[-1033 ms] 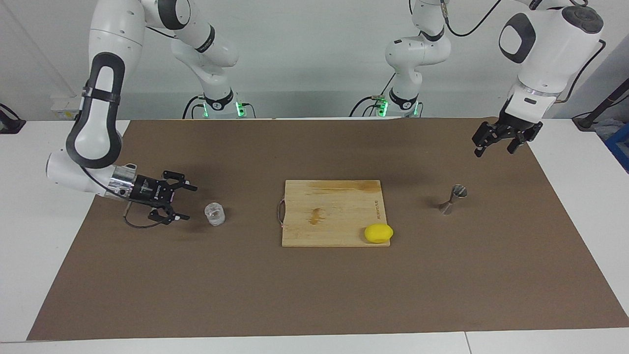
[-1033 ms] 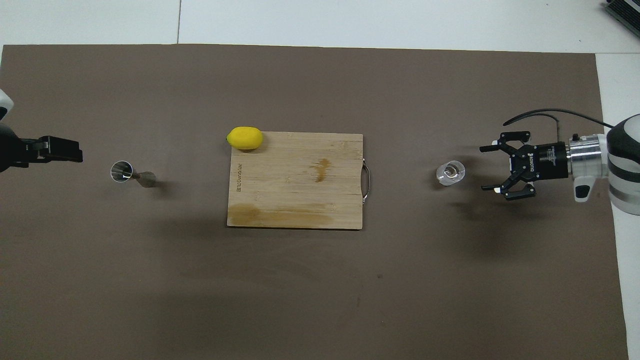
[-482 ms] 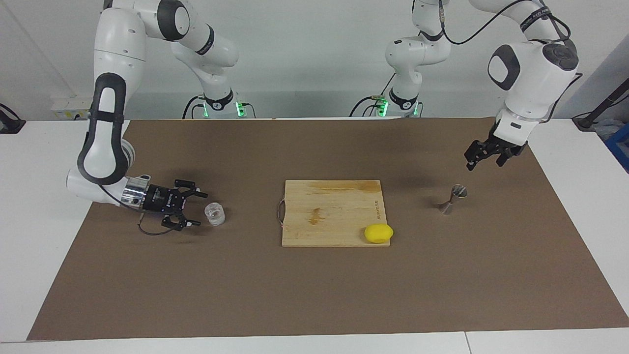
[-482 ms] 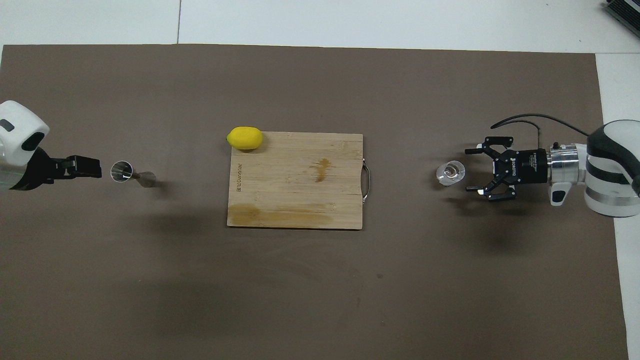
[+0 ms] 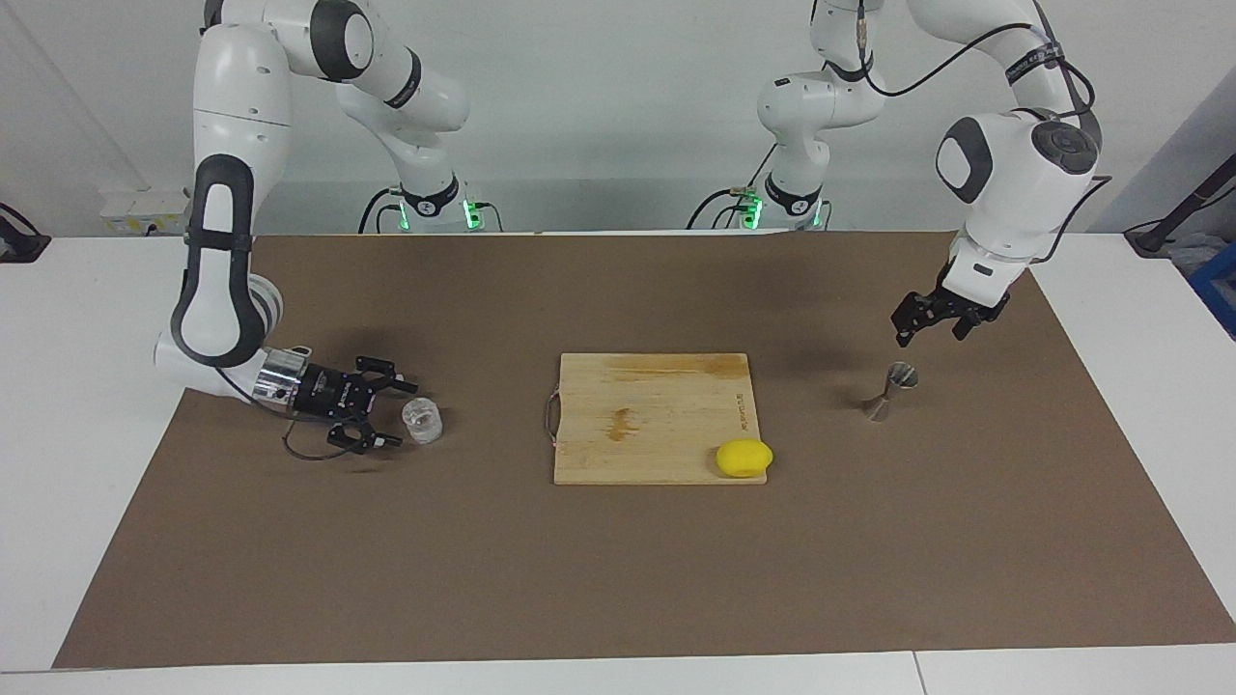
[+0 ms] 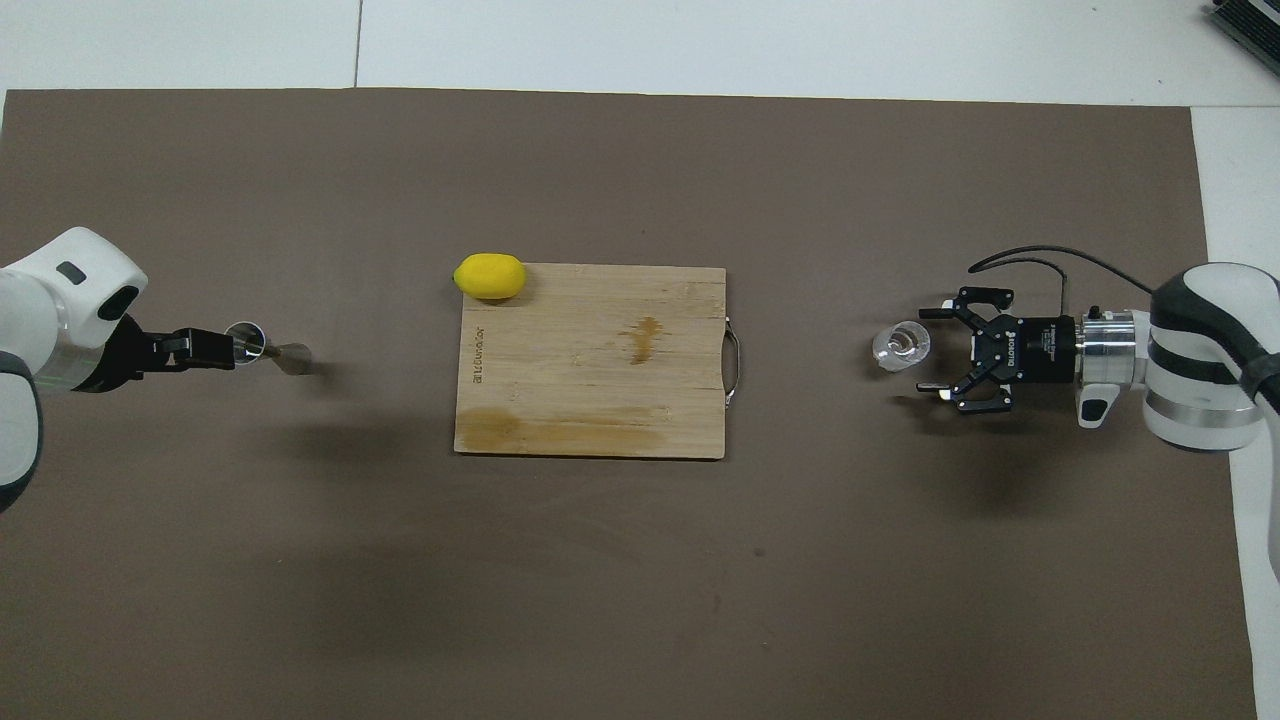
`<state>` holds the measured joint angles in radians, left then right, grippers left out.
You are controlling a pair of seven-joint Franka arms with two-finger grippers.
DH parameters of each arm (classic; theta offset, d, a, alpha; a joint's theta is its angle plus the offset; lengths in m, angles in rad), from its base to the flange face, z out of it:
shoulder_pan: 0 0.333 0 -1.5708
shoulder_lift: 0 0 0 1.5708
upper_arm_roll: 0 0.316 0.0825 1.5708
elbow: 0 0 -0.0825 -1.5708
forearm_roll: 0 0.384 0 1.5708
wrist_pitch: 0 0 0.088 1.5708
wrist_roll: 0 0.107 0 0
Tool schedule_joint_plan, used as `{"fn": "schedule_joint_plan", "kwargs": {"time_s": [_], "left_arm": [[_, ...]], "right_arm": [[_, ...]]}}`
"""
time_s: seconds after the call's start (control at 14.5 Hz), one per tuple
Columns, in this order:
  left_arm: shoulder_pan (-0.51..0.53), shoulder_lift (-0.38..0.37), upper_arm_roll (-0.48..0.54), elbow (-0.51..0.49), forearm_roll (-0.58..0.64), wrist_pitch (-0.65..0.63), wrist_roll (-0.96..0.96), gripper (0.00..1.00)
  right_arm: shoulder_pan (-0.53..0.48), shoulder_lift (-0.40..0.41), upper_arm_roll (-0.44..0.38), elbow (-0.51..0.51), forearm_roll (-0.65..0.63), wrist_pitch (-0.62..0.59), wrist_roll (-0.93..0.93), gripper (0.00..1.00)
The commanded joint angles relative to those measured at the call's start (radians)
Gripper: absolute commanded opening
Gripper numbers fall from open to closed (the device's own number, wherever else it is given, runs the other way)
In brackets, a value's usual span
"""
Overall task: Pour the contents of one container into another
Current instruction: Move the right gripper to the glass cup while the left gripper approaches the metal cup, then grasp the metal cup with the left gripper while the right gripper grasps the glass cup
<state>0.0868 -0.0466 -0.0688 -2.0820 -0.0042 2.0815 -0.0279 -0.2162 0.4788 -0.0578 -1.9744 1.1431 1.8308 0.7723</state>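
The clear glass tumbler (image 5: 422, 422) (image 6: 902, 345) stands upright on the brown mat toward the right arm's end of the table. My right gripper (image 5: 400, 415) (image 6: 926, 350) lies low and level beside it, open. Its fingertips just reach the glass's two sides without touching it. The metal jigger (image 5: 889, 391) (image 6: 262, 348) stands upright toward the left arm's end. My left gripper (image 5: 932, 331) (image 6: 208, 348) hangs open in the air above the jigger, pointing down, with a clear gap to the jigger's rim. Nothing is held.
A wooden cutting board (image 5: 657, 415) (image 6: 590, 360) lies mid-table between the two containers. A yellow lemon (image 5: 744, 458) (image 6: 490, 277) sits on the board's corner farthest from the robots, toward the left arm's end. The brown mat (image 5: 618, 579) covers the table.
My right gripper has come down and forward to the tumbler. My left gripper has come down and inward until it is over the jigger. The containers have not moved.
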Motion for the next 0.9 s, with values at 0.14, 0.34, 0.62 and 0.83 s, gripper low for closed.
{"fn": "schedule_joint_plan", "kwargs": {"time_s": [0.14, 0.34, 0.62, 0.83], "left_arm": [[-0.010, -0.025, 0.000, 0.000, 0.010, -0.059, -0.007, 1.00], [-0.022, -0.027, 0.000, 0.002, 0.010, -0.072, 0.002, 1.00], [-0.009, -0.032, 0.001, -0.006, 0.010, -0.069, 0.054, 1.00], [0.011, -0.030, 0.009, 0.006, -0.002, -0.078, 0.257, 1.00]], "right_arm": [[0.014, -0.025, 0.006, -0.041, 0.035, 0.044, -0.027, 1.00], [0.018, -0.023, 0.006, -0.041, 0.035, 0.053, -0.024, 1.00], [0.018, -0.023, 0.006, -0.041, 0.033, 0.053, -0.025, 1.00], [0.037, -0.022, 0.004, -0.032, 0.033, 0.053, -0.022, 1.00]]}}
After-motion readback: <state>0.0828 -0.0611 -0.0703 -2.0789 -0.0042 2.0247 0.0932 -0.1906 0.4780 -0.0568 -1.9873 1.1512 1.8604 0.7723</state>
